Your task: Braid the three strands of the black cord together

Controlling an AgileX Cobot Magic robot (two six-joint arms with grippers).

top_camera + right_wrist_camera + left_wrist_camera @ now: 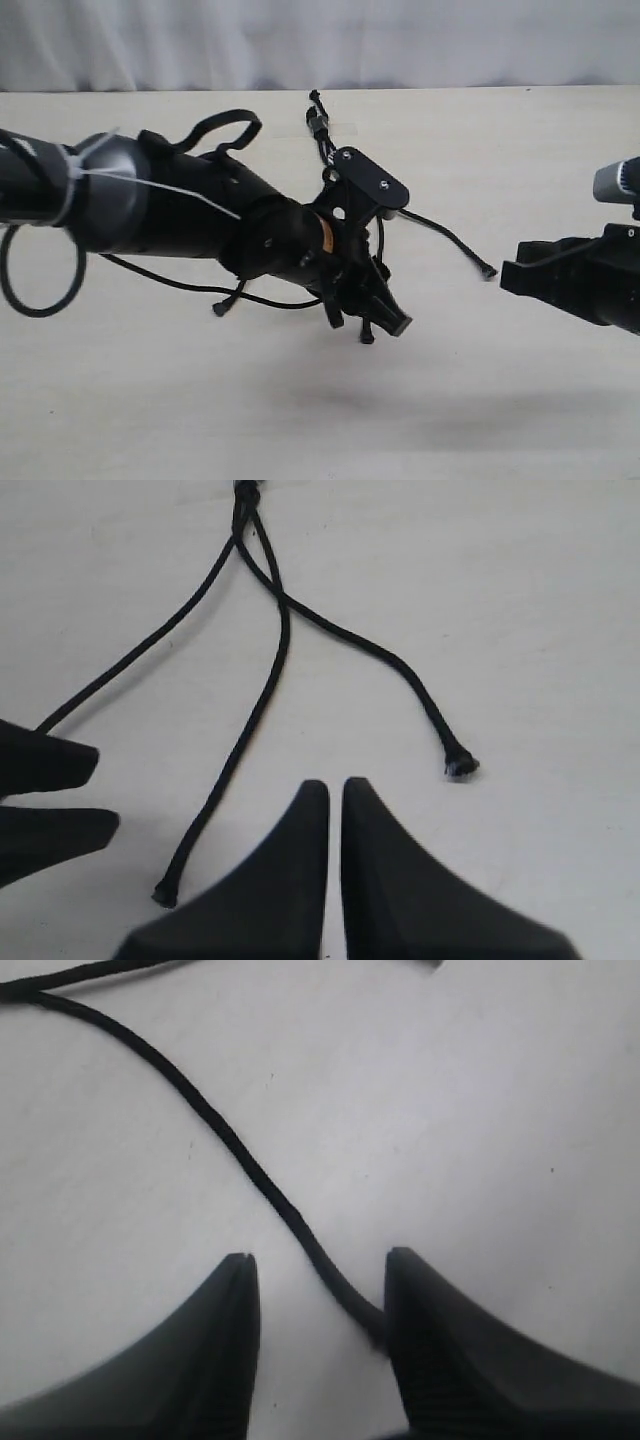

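**Asker:** Where is the black cord [322, 135]?

**Me:** Flat on the worktop [150, 400]. Its knotted end [319, 118] lies toward the far edge, near the white curtain [300, 40]. The three strands [283, 605] fan out from there, and two of them cross close to the knot.

**Asker:** And your claws?

**Me:** My left claw [320, 1256] stands partly open, low over the worktop. One strand [225, 1140] lies on the worktop below its fingers. Both fingers are clear of it, so nothing is pinched. My right claw [335, 785] has its fingers almost together, with only a slit between them, and it holds nothing.

**Asker:** The other two strands?

**Me:** The middle strand [255, 705] lies loose, with its tip on the worktop near my left claw. The outer strand [400, 668] curves off by itself. Its frayed tip is just ahead of my right claw and not touching it.

**Asker:** What is in the way?

**Me:** My own left arm [170, 205]. It reaches across the middle, and in the exterior view it covers the stretch where the strands spread out. I cannot follow them there. A smooth arm cable [38, 314] hangs off it in a loop, and a white zip tie [160, 188] is cinched around it. My right claw sits off to the side, apart from the left one.
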